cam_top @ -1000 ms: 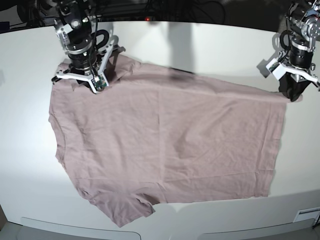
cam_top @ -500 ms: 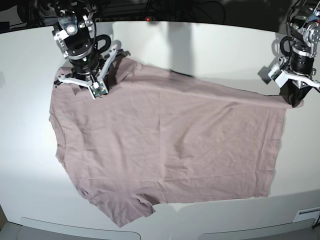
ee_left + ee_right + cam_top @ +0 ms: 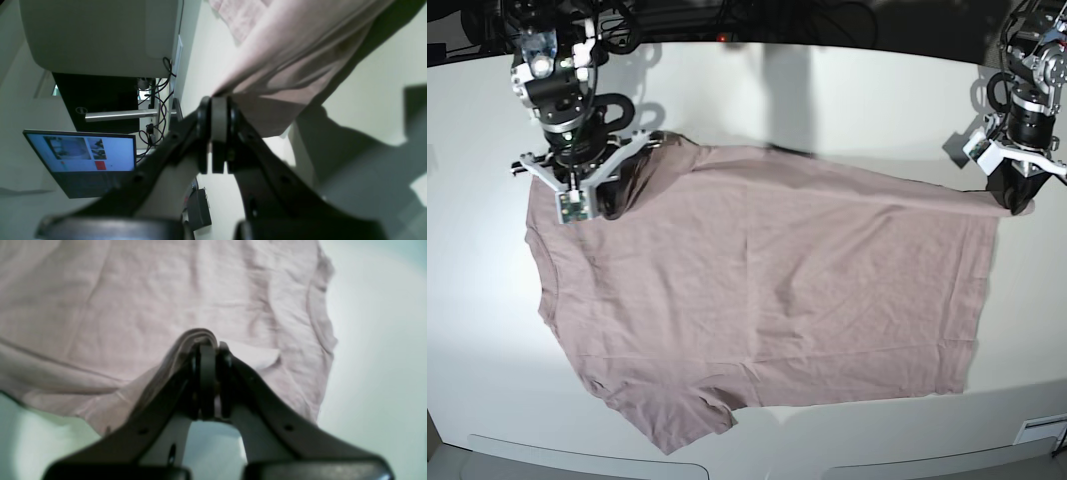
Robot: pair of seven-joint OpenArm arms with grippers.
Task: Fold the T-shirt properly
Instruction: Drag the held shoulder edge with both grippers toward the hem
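Pink-mauve T-shirt (image 3: 757, 300) spread on white worktop (image 3: 847, 95), far edge held up off it. At shirt's far left corner, right gripper (image 3: 587, 190) with jaws clamped on a pinch of cloth. At far right corner, left gripper (image 3: 1017, 195) likewise clamped on hem. First fold likely: carry both lifted corners toward near edge.

The T-shirt (image 3: 767, 290) covered most of the surface (image 3: 847, 100), leaving bare passage along the far edge, near edge and both sides, with only the right hand (image 3: 592, 195) and left hand (image 3: 1017, 200) standing at the shirt's far corners.
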